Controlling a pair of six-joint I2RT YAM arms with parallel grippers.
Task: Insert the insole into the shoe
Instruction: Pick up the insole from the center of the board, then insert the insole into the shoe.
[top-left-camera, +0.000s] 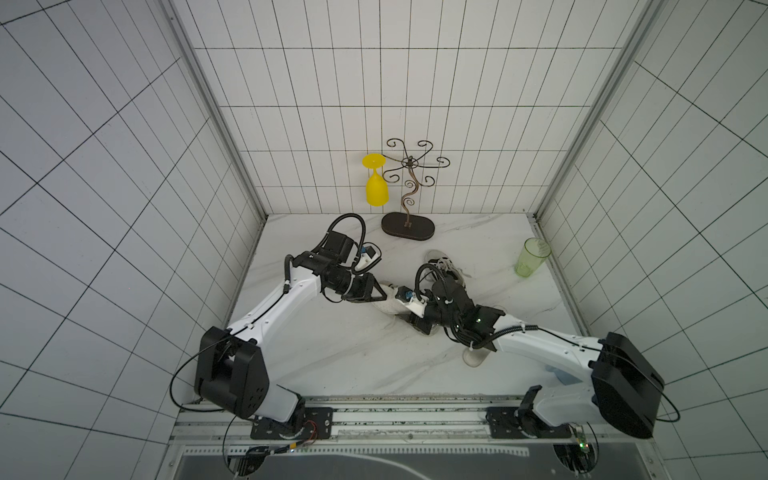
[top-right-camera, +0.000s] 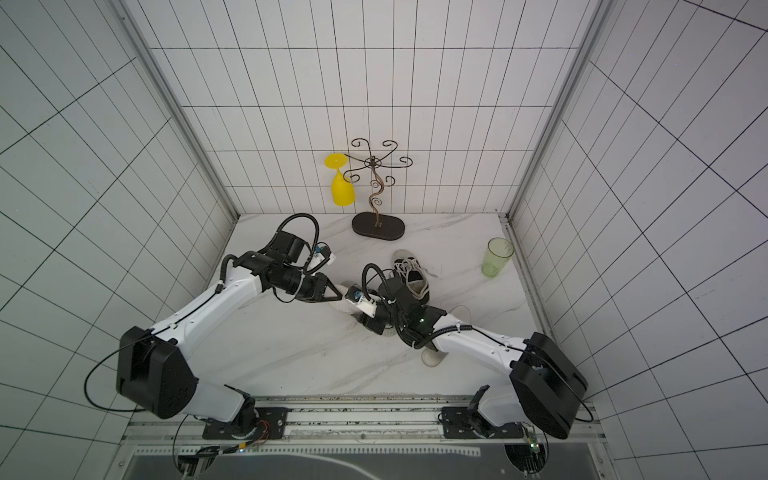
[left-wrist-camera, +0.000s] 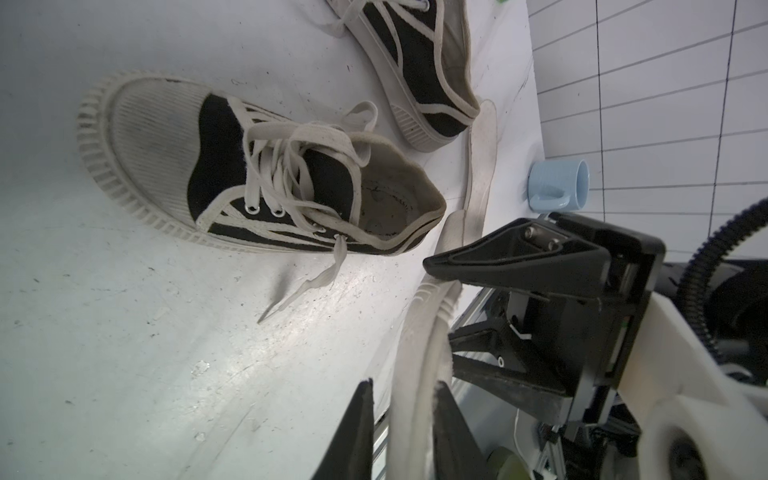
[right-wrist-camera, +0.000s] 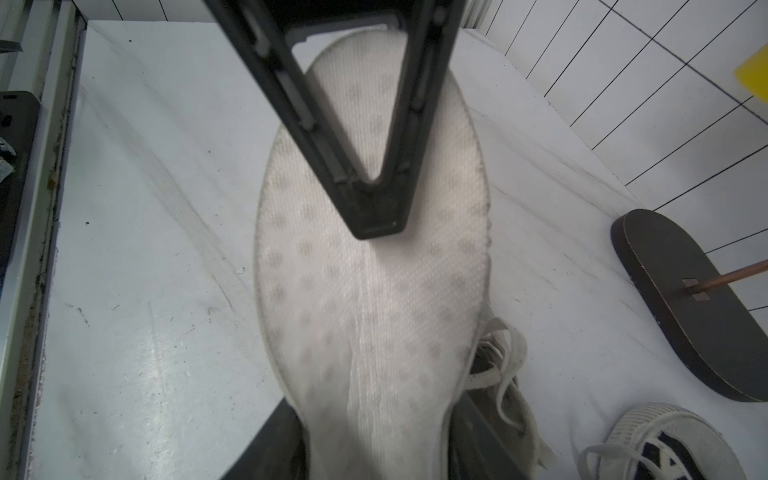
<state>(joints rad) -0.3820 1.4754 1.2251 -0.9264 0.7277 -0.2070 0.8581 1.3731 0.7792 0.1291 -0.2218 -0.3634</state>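
The white insole (right-wrist-camera: 370, 291) hangs above the table, its narrow end between the fingers of my right gripper (right-wrist-camera: 376, 449), which is closing on it. My left gripper (left-wrist-camera: 405, 399) straddles the insole's (left-wrist-camera: 415, 353) other end on edge, open, with a gap at one finger. In both top views the two grippers meet mid-table (top-left-camera: 384, 293) (top-left-camera: 415, 316). A black-and-white shoe (left-wrist-camera: 249, 174) lies just below them with its mouth open, mostly hidden under the right arm in the top views.
A second matching shoe (top-left-camera: 449, 270) lies behind the grippers, and another insole (top-left-camera: 473, 357) lies under the right arm. Near it stands a blue mug (left-wrist-camera: 559, 185). A green cup (top-left-camera: 532, 257) stands at the right. A metal stand (top-left-camera: 409, 226) with a yellow glass (top-left-camera: 376, 187) is at the back.
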